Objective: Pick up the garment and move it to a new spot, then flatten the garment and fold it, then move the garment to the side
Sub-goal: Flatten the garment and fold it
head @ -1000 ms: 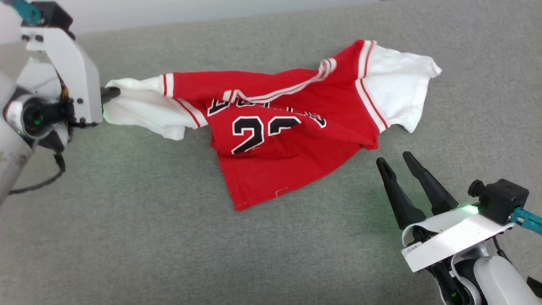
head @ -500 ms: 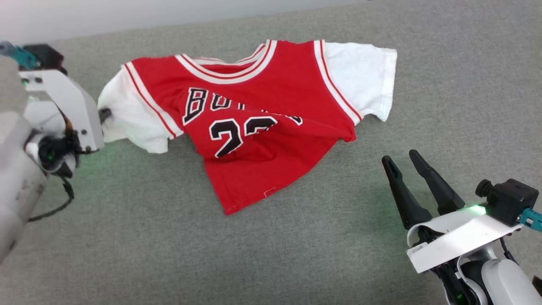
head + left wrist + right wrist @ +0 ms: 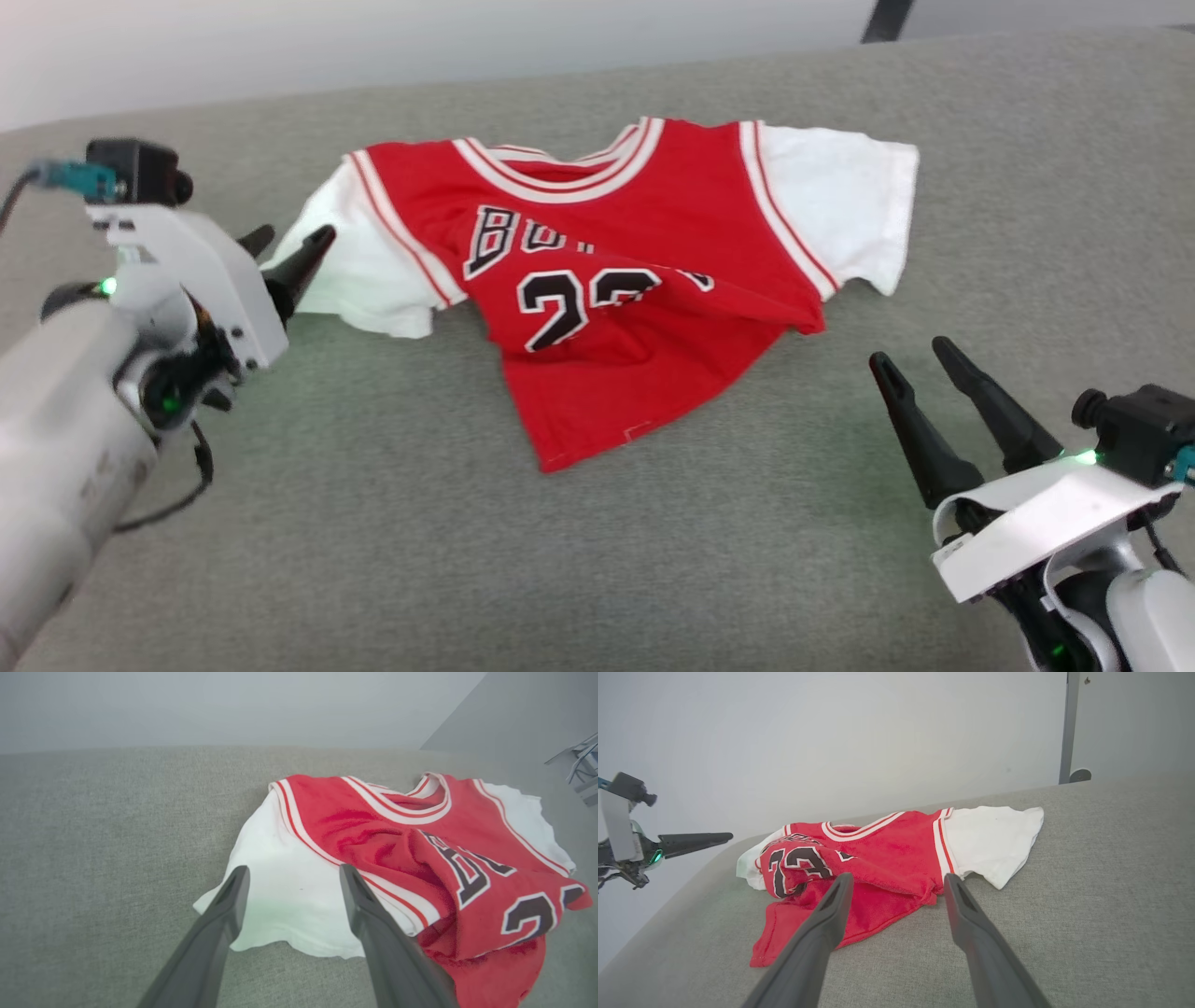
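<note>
Item: the garment (image 3: 635,308), a red jersey with white sleeves, striped trim and a black number. It lies face up on the grey padded surface (image 3: 373,560), toward the far middle, with its collar (image 3: 560,177) toward the pale wall (image 3: 280,47). Condition: the upper half is spread fairly flat and both sleeves are out to the sides. The lower half is rumpled, with a ridge of cloth folded across the number (image 3: 579,303) and lettering, and the hem drawn to a point (image 3: 560,457) on the near side. Judged set down at its spot and not yet flattened or folded. Item: left gripper (image 3: 297,235), fingers apart with nothing held, tips at the outer edge of the left white sleeve (image 3: 373,280); I cannot tell whether they touch the cloth. It has just let go of that sleeve and is moving away. Item: right gripper (image 3: 910,352), fingers likewise spread and empty, standing off the cloth on the near right. It points toward the bunched red edge below the right sleeve (image 3: 840,215), probably kept clear so the cloth lies undisturbed, yet near enough to reach that ridge for smoothing.
</note>
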Controlling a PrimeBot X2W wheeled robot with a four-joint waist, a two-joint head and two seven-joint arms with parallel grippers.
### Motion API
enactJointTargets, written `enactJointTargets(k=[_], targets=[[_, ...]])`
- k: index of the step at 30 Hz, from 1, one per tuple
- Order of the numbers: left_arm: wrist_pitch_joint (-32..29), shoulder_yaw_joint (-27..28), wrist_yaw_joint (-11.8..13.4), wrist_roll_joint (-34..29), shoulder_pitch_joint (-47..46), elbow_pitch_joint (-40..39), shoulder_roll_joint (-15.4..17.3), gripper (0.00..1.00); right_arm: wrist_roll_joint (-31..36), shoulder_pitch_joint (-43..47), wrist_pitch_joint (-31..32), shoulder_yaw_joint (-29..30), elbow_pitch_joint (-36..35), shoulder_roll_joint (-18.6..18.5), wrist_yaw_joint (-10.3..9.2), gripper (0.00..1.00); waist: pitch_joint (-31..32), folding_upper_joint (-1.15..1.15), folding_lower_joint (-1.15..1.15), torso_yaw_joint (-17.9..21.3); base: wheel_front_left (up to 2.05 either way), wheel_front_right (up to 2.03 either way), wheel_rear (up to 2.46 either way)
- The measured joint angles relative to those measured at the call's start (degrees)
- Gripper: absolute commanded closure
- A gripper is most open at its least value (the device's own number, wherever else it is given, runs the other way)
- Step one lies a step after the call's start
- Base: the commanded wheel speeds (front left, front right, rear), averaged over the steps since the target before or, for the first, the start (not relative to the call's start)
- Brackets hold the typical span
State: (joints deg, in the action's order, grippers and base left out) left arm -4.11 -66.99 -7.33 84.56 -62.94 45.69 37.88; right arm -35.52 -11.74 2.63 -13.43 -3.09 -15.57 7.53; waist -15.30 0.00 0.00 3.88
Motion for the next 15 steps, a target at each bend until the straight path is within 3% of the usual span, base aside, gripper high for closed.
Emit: enactJointTargets(k=[7, 11, 15], targets=[[16.2, 0.9, -0.1, -2.6, 9.4, -10.4, 3.5, 0.0, 1.4, -4.2, 7.5, -2.0, 1.7, -4.9, 0.0, 0.0, 1.0, 0.0, 0.0, -4.1, 0.0, 0.0, 0.0], [18.9, 3.3, 2.1, -5.3, 15.0, -14.5, 3.5, 0.0, 0.3, -8.7, 13.2, -3.7, 4.6, -8.4, 0.0, 0.0, 1.5, 0.0, 0.0, -6.6, 0.0, 0.0, 0.0], [19.1, 13.5, 5.5, -12.7, 20.1, -21.2, 2.5, 0.0, -2.3, -15.3, 19.0, -6.0, 8.4, -12.8, 0.0, 0.0, 1.7, 0.0, 0.0, -9.1, 0.0, 0.0, 0.0]])
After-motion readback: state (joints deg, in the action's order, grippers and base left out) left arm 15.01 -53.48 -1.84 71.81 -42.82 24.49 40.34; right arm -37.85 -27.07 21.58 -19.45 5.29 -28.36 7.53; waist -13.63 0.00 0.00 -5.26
